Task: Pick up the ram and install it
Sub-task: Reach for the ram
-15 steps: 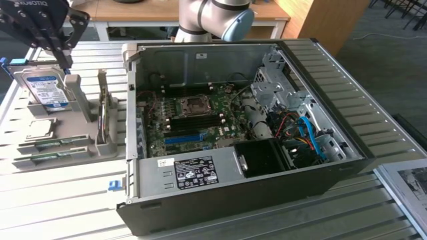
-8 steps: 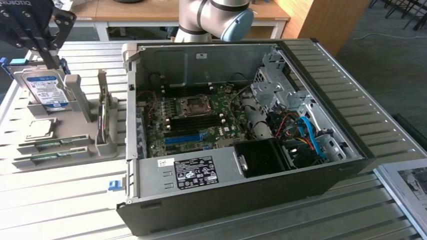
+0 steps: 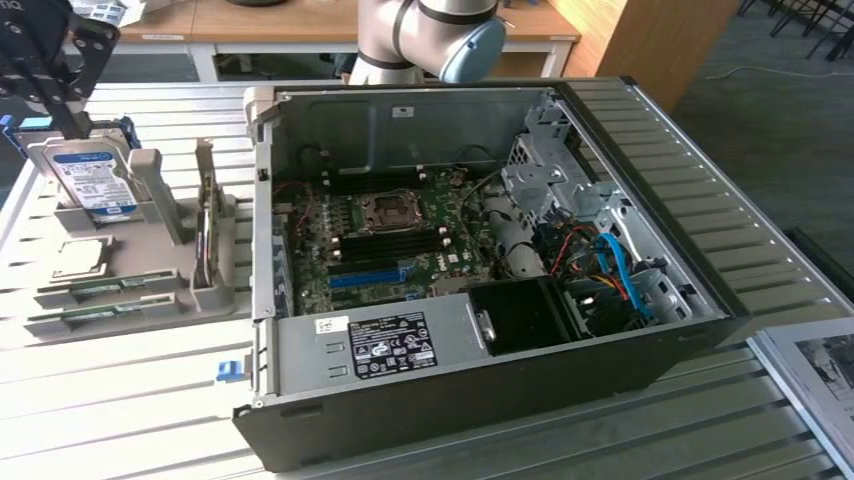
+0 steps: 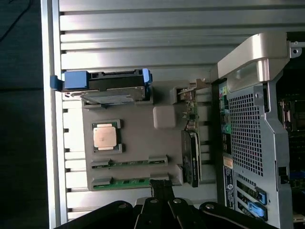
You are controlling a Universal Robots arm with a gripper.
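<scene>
Two green ram sticks lie side by side in grooves of a grey holder [image 3: 147, 262], one ram stick [image 3: 102, 288] [image 4: 128, 163] next to the other ram stick [image 3: 94, 315] [image 4: 127, 182]. My black gripper [image 3: 78, 118] [image 4: 161, 188] hangs above the holder at the exterior view's far left, over the upright hard drive [image 3: 96, 180]. It is shut and holds nothing. In the wrist view its tips sit just off the end of one stick. The open computer case [image 3: 667, 330] shows its motherboard [image 3: 380, 235] with dark memory slots beside the processor socket.
The holder also carries a loose processor [image 3: 80, 258] [image 4: 106, 137] and an upright card [image 3: 207, 235]. The hard drive [image 4: 112, 88] has blue side rails. The case's power supply [image 3: 380, 345] and drive cage [image 3: 554, 170] stand around the motherboard. All rests on a slatted metal table [image 3: 120, 400].
</scene>
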